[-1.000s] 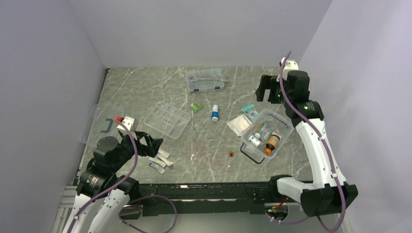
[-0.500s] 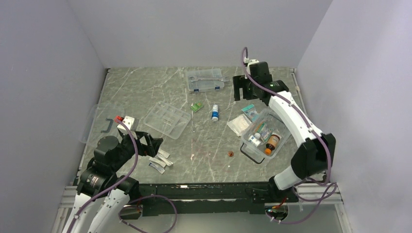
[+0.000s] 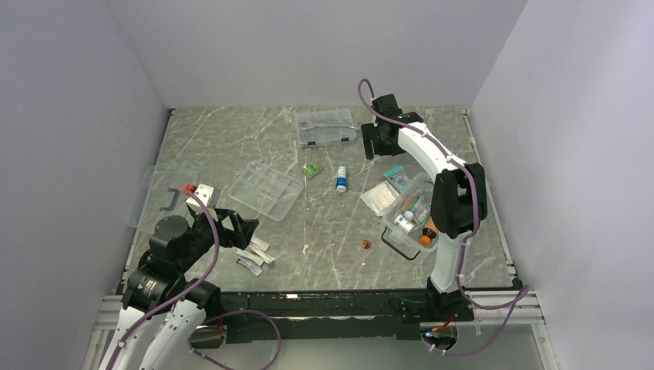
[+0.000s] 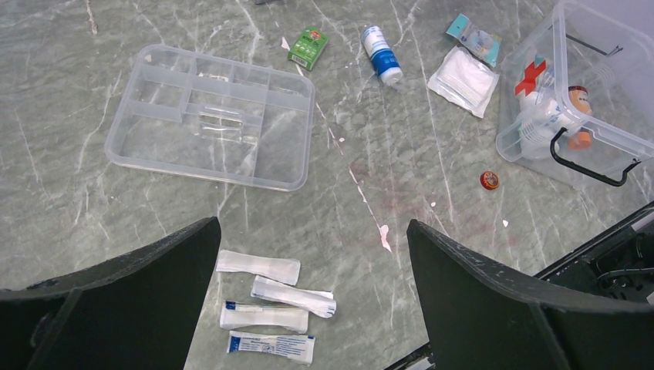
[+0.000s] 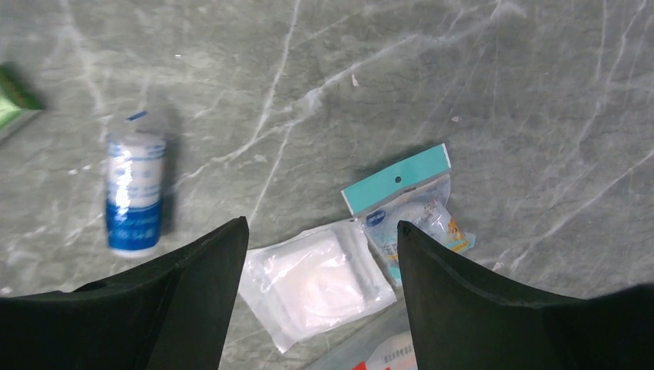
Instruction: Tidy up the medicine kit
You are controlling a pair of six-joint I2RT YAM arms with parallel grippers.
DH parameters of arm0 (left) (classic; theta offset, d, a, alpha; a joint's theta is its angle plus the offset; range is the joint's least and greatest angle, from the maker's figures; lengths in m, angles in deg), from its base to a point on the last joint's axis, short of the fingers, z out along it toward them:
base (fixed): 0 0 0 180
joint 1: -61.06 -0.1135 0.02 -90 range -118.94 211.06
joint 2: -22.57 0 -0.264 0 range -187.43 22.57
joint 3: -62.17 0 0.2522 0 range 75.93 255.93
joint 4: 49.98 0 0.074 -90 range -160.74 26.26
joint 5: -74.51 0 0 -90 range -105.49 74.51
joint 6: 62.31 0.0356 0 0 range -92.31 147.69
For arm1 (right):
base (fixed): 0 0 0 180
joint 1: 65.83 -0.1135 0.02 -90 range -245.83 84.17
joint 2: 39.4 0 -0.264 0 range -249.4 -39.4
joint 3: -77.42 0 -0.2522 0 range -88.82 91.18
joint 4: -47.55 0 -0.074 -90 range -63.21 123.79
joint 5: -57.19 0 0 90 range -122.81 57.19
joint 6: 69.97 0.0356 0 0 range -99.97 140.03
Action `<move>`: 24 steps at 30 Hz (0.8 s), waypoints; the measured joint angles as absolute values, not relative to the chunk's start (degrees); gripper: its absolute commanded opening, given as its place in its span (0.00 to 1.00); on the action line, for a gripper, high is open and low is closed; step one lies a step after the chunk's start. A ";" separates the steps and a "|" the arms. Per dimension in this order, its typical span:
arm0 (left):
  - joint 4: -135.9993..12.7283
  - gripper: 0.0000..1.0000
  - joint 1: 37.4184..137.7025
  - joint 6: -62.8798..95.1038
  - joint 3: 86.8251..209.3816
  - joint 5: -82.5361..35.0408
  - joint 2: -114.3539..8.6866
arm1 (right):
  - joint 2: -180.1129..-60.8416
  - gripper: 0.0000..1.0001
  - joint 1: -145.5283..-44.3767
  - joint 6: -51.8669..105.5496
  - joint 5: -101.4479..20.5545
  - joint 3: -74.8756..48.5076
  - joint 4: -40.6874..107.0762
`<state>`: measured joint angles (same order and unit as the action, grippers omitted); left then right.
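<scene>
**Jaws parted on both arms, loose supplies not yet in the medicine kit**

Both pairs of jaws stand apart with nothing between them. From above, the right gripper (image 3: pixel 372 148) hangs over the far right part of the table (image 3: pixel 231 139), just beyond a teal-headed packet (image 3: pixel 396 174) and a gauze packet (image 3: pixel 378 198). The left gripper (image 3: pixel 239 229) hovers toward the near-left corner, above some white sachets (image 3: pixel 254 256). The kit's clear box (image 3: pixel 409 210) sits toward the right edge with bottles inside, partly covered by the right arm (image 3: pixel 451 193). Its divided tray (image 3: pixel 266 189) lies left of centre. The black-handled lid (image 3: pixel 158 196) is faint at the left edge. A blue-and-white bottle (image 3: pixel 341 179) and a green packet (image 3: pixel 311 170) lie loose mid-table.

The left wrist view frames four sachets between wide-set fingers. The tray lies beyond them, and the box's red cross (image 4: pixel 530 77) shows at right, with a small red disc (image 4: pixel 489 179) near the box.

The right wrist view shows parted fingers over the gauze packet, with the teal-headed packet touching it. The bottle is blurred, the green packet is cut off at the frame's edge, and only a sliver of the box shows.

The gathering step appears to be in hand. The next move is probably a descent onto the flat gauze packet, which calls for catching one of its edges. The labels cannot be read.
</scene>
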<state>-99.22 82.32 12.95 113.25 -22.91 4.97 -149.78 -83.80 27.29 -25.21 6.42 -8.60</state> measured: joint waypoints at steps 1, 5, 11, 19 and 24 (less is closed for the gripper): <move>-99.22 0.99 82.32 12.95 113.25 -22.91 4.97 | -151.14 0.73 -83.80 27.29 -24.86 7.06 -8.91; -99.22 0.99 82.32 12.97 113.25 -22.99 4.97 | -155.21 0.73 -83.56 27.29 -23.51 7.89 -9.89; -99.25 0.99 82.32 12.97 113.25 -23.21 4.97 | -158.16 0.74 -81.84 27.12 -22.41 8.24 -11.40; -99.22 0.99 82.32 12.97 113.25 -23.41 4.97 | -161.22 0.75 -80.76 26.88 -21.49 9.61 -13.04; -99.22 0.99 82.32 12.97 113.25 -23.65 4.97 | -163.34 0.78 -80.92 26.64 -21.34 10.90 -14.20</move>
<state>-99.22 82.32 12.97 113.25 -23.65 4.97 -163.34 -80.92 26.64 -21.34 10.90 -14.20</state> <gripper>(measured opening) 0.986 0.759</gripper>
